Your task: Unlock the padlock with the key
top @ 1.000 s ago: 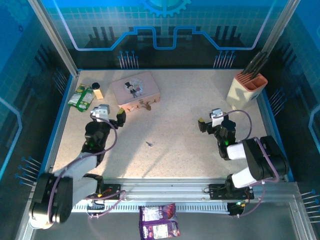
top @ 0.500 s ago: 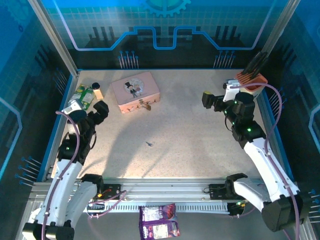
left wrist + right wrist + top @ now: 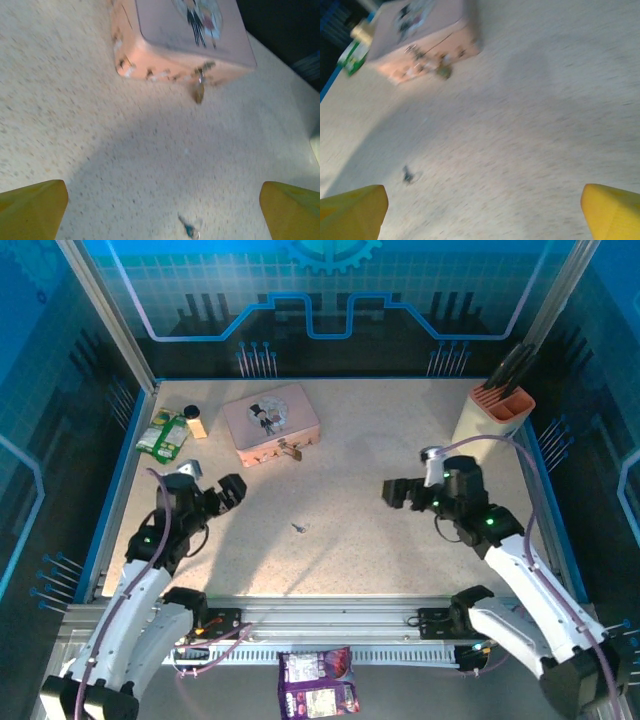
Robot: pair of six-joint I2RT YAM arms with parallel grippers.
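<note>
The small brass padlock [image 3: 294,451] hangs at the front of the pink box [image 3: 270,422] at the back left; it also shows in the left wrist view [image 3: 199,92] and the right wrist view [image 3: 443,72]. The tiny grey key [image 3: 299,528] lies flat on the table's middle, seen as the key [image 3: 189,229] and the key [image 3: 408,175] from the wrists. My left gripper [image 3: 210,496] hovers open to the key's left. My right gripper [image 3: 405,494] hovers open to the key's right. Both hold nothing, and their yellow fingertips [image 3: 31,209] [image 3: 612,210] stand far apart.
A beige holder with dark utensils [image 3: 494,413] stands at the back right. Green snack packets [image 3: 163,435] and a small tan jar [image 3: 195,425] lie at the back left. A purple packet [image 3: 318,682] lies below the table's front rail.
Both arms have swung about: out toward the back corners half a second ago, now back toward the table's middle, the left gripper right and nearer, the right gripper left and nearer. Key and padlock unmoved.
</note>
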